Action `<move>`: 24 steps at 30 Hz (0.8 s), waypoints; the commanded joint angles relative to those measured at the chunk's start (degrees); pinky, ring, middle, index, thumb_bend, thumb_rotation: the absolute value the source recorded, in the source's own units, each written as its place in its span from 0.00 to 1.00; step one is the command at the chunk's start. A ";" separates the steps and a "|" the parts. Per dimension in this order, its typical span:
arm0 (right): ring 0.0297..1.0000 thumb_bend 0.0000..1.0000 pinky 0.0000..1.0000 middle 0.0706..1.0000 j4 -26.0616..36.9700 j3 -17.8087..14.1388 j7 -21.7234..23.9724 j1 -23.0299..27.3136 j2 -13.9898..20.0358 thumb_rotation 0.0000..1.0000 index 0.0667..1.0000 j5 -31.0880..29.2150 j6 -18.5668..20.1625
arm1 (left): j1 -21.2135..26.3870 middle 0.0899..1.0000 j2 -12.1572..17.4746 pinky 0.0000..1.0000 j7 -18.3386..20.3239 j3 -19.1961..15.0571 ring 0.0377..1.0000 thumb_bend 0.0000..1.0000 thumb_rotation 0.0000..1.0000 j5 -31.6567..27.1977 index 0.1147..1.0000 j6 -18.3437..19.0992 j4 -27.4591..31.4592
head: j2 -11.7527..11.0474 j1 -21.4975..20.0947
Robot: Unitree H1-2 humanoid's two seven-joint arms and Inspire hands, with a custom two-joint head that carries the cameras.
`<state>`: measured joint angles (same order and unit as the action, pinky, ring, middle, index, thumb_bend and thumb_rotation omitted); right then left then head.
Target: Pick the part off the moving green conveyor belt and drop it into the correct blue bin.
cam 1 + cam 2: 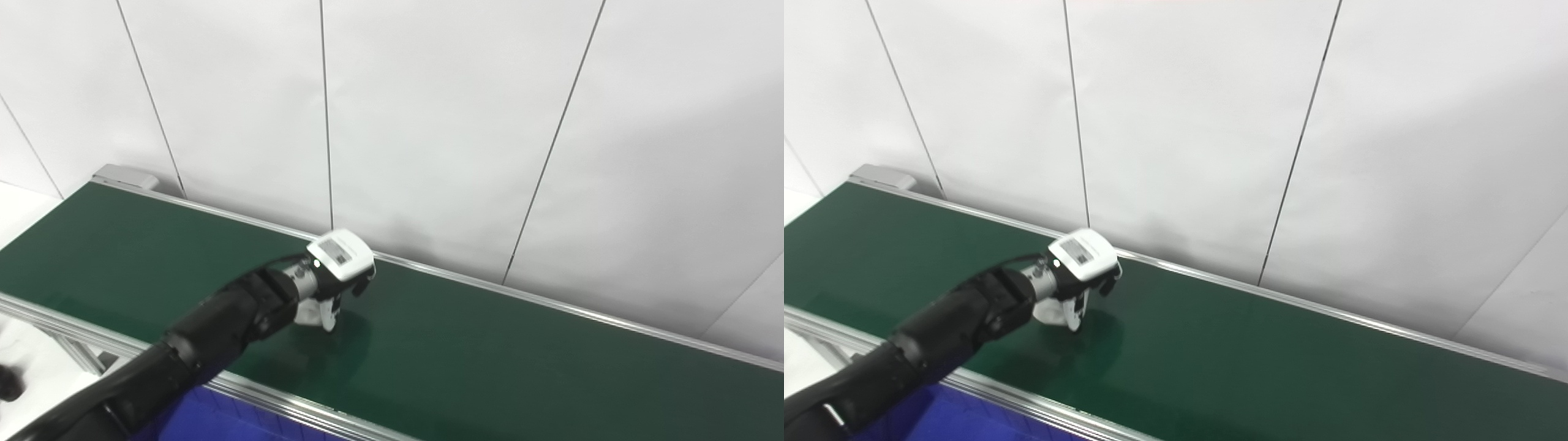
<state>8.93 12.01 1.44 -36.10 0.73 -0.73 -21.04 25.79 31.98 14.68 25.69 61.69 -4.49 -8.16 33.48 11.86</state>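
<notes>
Blue plastic of a bin (202, 416) shows at the bottom left edge, below the near metal rail (288, 404) of the conveyor. Coming in from the left, a black-sleeved arm (202, 337) reaches up over the rail onto the green belt (490, 355). Its left hand (334, 275), white-backed with a label on top, points fingers down at the belt surface, curled around something pale beneath the palm; whether that is the part or the hand's own thumb cannot be told. Behind the belt stands a white panelled wall (429, 122). Rightward, the belt runs on toward the frame edge.
</notes>
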 commanded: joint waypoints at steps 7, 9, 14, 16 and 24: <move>1.00 0.92 1.00 1.00 2.63 0.19 0.94 -0.22 0.11 0.99 1.00 -0.72 1.21 | 0.29 0.42 3.21 0.33 5.79 -7.83 0.35 0.50 0.00 -7.60 0.46 -0.15 17.30 | 0.66 0.86; 1.00 0.92 1.00 1.00 2.89 0.13 0.93 -0.18 0.28 1.00 1.00 -0.37 1.39 | -0.45 0.42 3.34 0.33 7.59 -9.28 0.35 0.50 0.00 -8.56 0.47 0.34 21.09 | 1.07 1.23; 1.00 0.90 1.00 1.00 3.72 0.14 1.21 -0.33 0.74 1.00 1.00 -0.96 1.80 | -3.21 0.47 3.76 0.40 11.55 -12.72 0.40 0.50 0.00 -11.57 0.41 0.76 29.16 | 2.27 2.00; 1.00 0.88 1.00 1.00 4.07 0.16 1.37 -0.41 0.91 1.00 1.00 -1.30 1.91 | -4.60 0.47 4.08 0.38 12.00 -14.11 0.40 0.50 0.00 -13.69 0.41 0.11 31.45 | 2.74 2.22; 1.00 0.87 1.00 1.00 9.37 -0.75 1.98 -1.07 2.50 1.00 1.00 -2.94 5.92 | -10.10 0.43 1.43 0.31 19.82 -18.62 0.34 0.50 0.00 -16.61 0.47 7.11 45.29 | 9.34 7.88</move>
<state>15.43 11.70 2.73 -36.56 2.56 -2.81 -15.83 14.51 33.60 33.78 8.47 45.50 0.28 34.30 42.80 19.68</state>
